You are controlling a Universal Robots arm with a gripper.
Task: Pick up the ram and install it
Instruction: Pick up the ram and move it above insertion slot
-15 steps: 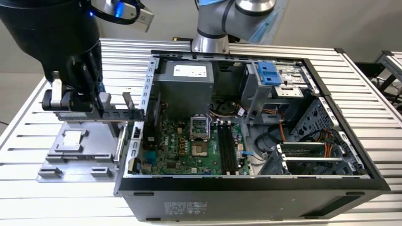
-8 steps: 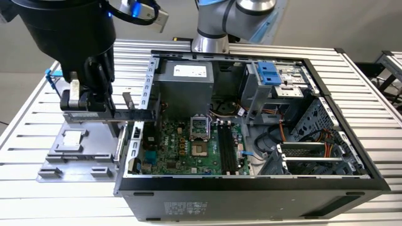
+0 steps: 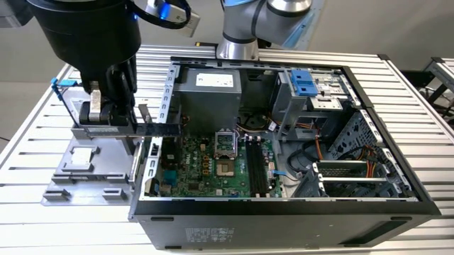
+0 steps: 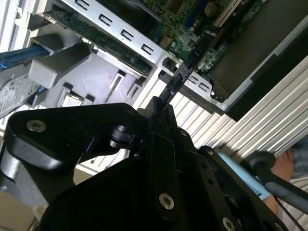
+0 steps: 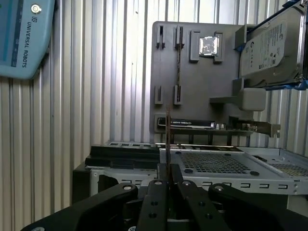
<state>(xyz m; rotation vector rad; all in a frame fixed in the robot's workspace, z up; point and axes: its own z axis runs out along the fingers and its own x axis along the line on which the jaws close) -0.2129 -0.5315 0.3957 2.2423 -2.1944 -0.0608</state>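
Gripper point(image 4: 161, 109) jaws clamp the ram point(image 4: 190, 60) by one end, stick hanging over the case point(image 3: 168, 90) wall, well short of the slots point(image 3: 257, 169); I'd keep it level and turn it about a quarter turn to line up with them.

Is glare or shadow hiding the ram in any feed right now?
Exterior view: even light, the ram reads dark. Second wrist view: the claw sits in shadow, the ram a dark silhouette. First wrist view: table slats bright, no glare on the ram.
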